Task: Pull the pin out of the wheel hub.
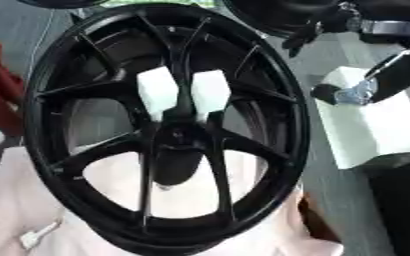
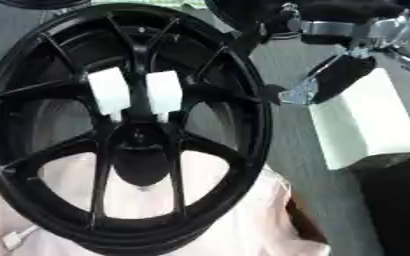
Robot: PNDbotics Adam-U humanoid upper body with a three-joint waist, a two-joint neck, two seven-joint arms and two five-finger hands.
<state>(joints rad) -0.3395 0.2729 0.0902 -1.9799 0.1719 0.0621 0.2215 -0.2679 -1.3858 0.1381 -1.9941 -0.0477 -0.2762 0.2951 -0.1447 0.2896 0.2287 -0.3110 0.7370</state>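
Wheel hub (image 1: 169, 125) lying face up, facing camera, right hand (image 2: 331, 75) beside rim, grip unclear

Your wheel hub (image 1: 169, 130) is a black multi-spoke rim lying tilted, face up, filling the ground to the left of your right hand (image 2: 327, 75), its outer edge close beside the fingers. Two white blocks (image 1: 184, 92) stand side by side between the upper spokes, just above the dark centre boss, further left of that hand and a little lower. You cannot tell a pin apart from these at the centre.
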